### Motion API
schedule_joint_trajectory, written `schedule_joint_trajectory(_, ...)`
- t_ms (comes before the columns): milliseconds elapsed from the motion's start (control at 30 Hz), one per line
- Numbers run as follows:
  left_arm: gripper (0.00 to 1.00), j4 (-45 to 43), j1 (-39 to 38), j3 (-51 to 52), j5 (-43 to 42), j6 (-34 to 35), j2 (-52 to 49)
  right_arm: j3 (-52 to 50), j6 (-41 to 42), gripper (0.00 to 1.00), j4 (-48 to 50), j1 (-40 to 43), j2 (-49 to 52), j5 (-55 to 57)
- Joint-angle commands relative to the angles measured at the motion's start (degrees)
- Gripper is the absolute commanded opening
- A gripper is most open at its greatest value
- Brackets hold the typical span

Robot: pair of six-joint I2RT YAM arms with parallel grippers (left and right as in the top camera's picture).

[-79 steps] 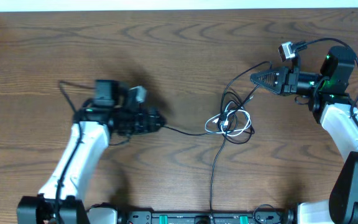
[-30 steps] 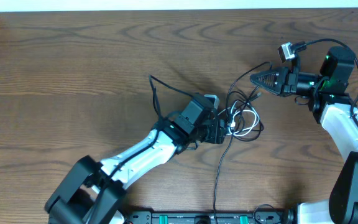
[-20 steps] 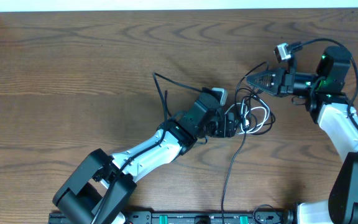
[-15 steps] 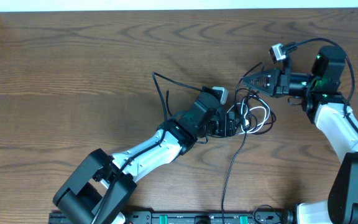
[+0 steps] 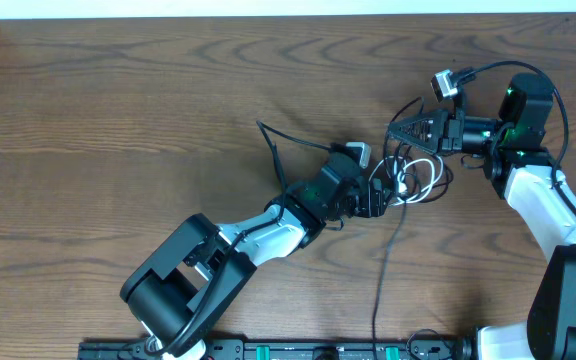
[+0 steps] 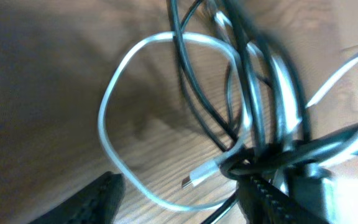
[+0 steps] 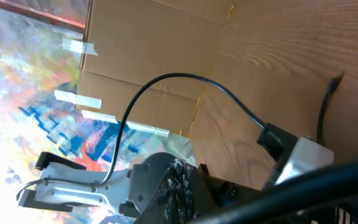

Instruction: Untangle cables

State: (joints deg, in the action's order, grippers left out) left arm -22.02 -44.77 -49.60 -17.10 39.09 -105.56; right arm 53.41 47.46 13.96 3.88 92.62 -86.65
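**1. Left gripper (image 5: 378, 197).** My jaws stand apart. In the left wrist view one dark finger (image 6: 104, 194) sits at lower left and the other at lower right, with a wide gap between them. Part of the tangle lies in that gap, and nothing is clamped. A bundle of the thin black cables (image 6: 188, 93) crosses against the lower-right finger.

**2. Right gripper (image 5: 396, 130).** My jaws are closed to a point. They pinch a strand of the thin black cables at the upper edge of the tangle.

**3. Location of the cables.** The tangle lies on the brown wood-grain table (image 5: 118, 120), right of centre. It sits between my two grippers, which are near each other.
- The short white cable (image 6: 107, 118) forms a rounded loop, with black strands passing over it.
- Its small silver-tipped plug end (image 6: 197, 177) lies in the gap of my left jaws.
- One long black strand (image 5: 383, 280) leaves the tangle and runs toward the near edge of the table.

**4. Markings.** The right wrist view shows a flat brown cardboard sheet (image 7: 154, 43) beyond the table. It carries pale tape strips (image 7: 79, 46). No print on either can be made out.
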Motion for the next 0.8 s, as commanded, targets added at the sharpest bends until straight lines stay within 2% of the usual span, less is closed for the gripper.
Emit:
schedule_joint_trajectory(0,0.61,5.70,0.46,-0.55,7.23,0.46,-0.31,1.11,-0.85,0.01,-0.07,-0.24,-1.07,-1.60)
schedule_joint_trajectory(100,0.61,16.06,2.43,-0.55,15.37,0.66,-0.31,1.11,-0.87,0.01,-0.07,-0.24,-1.07,-1.60)
schedule_joint_trajectory(233,0.61,22.95,4.81,-0.55,14.91,0.59,0.81,1.11,-1.51,0.01,-0.07,-0.24,-1.07,-1.84)
schedule_joint_trajectory(300,0.65,25.03,5.25,-0.55,13.31,0.02,3.08,1.11,-1.95,0.01,-0.07,-0.24,-1.07,-2.03)
schedule_joint_trajectory(533,0.67,23.65,2.62,-0.55,1.70,-6.78,13.97,1.11,-1.90,0.01,-0.09,-0.24,-1.07,-2.03)
schedule_joint_trajectory(767,0.74,18.23,-2.99,-0.55,0.20,-7.65,13.94,1.11,-1.86,0.01,-0.09,-0.24,-1.07,-2.05)
